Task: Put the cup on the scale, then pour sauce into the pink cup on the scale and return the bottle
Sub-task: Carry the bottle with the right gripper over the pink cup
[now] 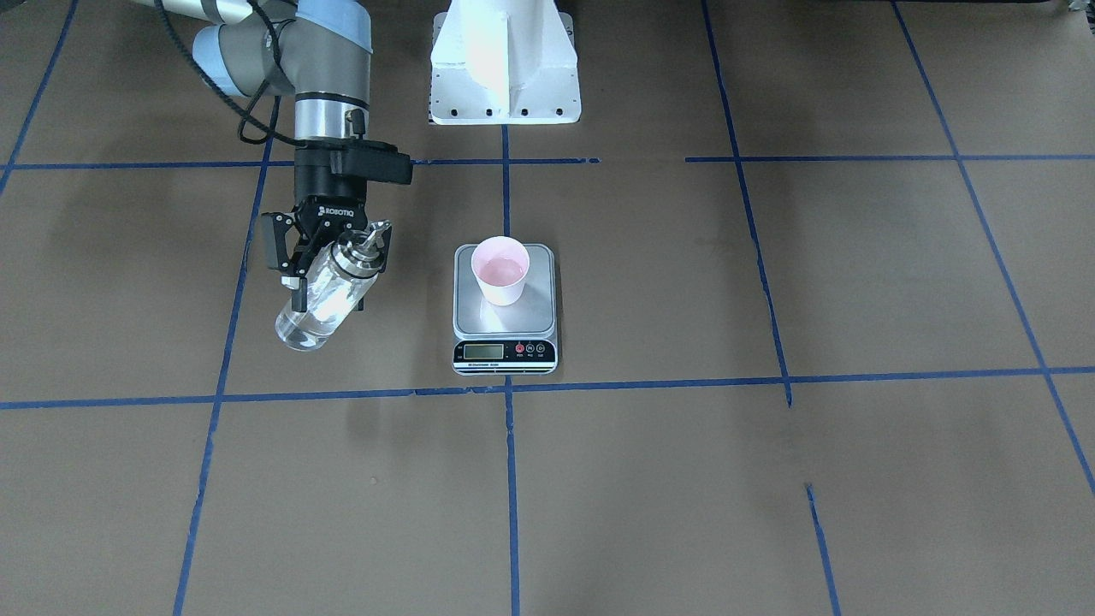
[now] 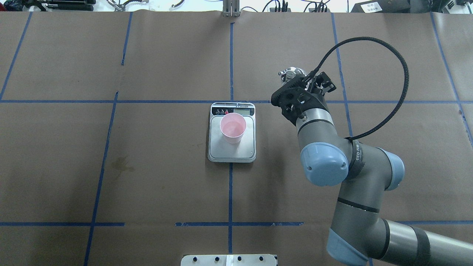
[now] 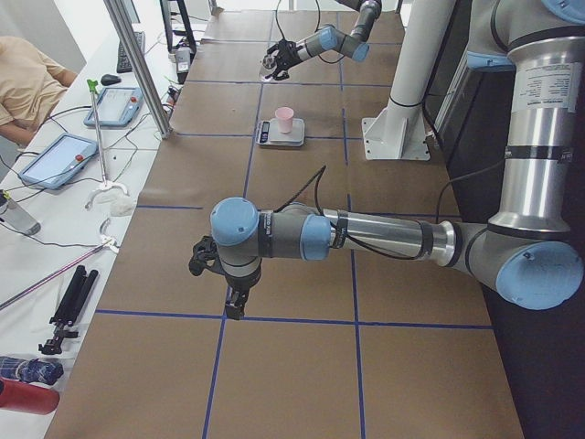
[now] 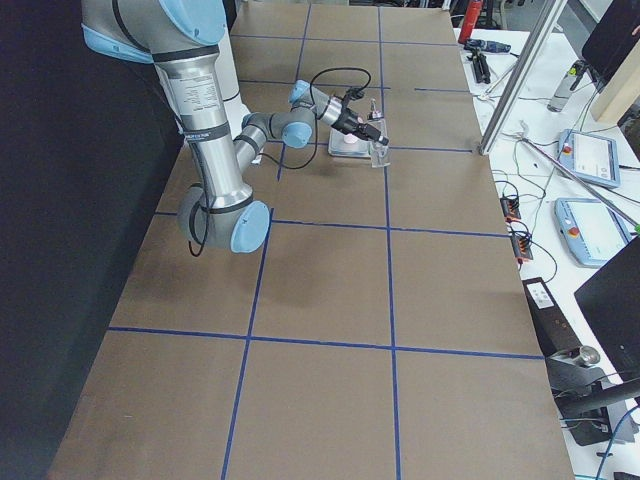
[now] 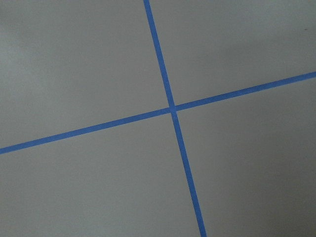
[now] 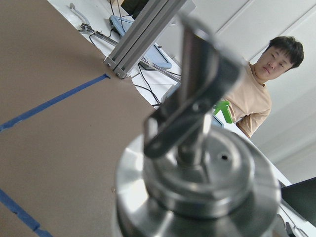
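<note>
The pink cup [image 1: 502, 269] stands upright on the steel platform of the scale [image 1: 505, 323], toward the platform's robot-side half. My right gripper [image 1: 329, 272] is shut on the clear glass bottle [image 1: 318, 304], held tilted above the table beside the scale, apart from the cup. Clear sauce shows in its lower end. The silver spout cap [image 6: 197, 163] fills the right wrist view and peeks past the wrist [image 2: 290, 73] overhead. My left gripper [image 3: 230, 294] hangs high over the table far from the scale; I cannot tell whether it is open or shut.
Blue tape lines [image 1: 509, 389] grid the brown table. The white robot base plate [image 1: 505, 73] stands behind the scale. A person [image 6: 259, 98] sits at a side bench with tablets [image 3: 57, 160] and cables beyond the table's far edge.
</note>
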{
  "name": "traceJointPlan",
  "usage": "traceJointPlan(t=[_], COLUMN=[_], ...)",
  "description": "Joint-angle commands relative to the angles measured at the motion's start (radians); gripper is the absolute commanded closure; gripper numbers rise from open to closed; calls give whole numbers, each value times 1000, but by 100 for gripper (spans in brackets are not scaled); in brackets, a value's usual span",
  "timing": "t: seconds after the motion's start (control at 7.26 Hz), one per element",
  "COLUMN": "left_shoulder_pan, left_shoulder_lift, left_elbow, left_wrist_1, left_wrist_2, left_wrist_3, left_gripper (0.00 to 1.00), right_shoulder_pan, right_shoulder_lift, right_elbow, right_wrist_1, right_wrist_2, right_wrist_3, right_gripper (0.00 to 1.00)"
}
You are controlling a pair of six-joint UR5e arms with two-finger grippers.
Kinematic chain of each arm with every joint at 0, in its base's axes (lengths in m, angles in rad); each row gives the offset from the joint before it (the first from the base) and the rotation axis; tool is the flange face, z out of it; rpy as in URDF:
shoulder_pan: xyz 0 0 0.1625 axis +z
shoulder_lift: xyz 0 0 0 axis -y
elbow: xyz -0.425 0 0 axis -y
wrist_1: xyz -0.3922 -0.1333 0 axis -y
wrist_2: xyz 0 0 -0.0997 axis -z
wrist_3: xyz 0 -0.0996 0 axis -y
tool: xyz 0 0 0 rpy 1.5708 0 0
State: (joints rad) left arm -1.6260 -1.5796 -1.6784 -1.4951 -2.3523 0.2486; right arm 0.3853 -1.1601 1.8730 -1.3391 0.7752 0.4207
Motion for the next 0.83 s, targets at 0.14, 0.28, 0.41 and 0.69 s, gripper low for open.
traceJointPlan(t=[0.14, 0.28, 0.41, 0.69], left_shoulder_pan=[0, 0, 0, 0], left_shoulder_lift=[1, 1, 1, 1], left_elbow=[0, 0, 0, 0], left_wrist_1=[3, 3, 4, 3], left_wrist_2=[-1, -1, -1, -1], left_wrist_3=[0, 0, 0, 0], left_gripper=[0, 0, 0, 0], right_shoulder_pan=[-97, -108, -109, -109], right_shoulder_lift=[135, 138, 140, 140], right_elbow=[-18, -31, -44, -110], right_wrist_1=[-297, -337, -362, -365], right_wrist_2=[-181, -218, -231, -261], right_wrist_3=[-171, -175, -177, -175], right_gripper=[100, 100, 100, 100])
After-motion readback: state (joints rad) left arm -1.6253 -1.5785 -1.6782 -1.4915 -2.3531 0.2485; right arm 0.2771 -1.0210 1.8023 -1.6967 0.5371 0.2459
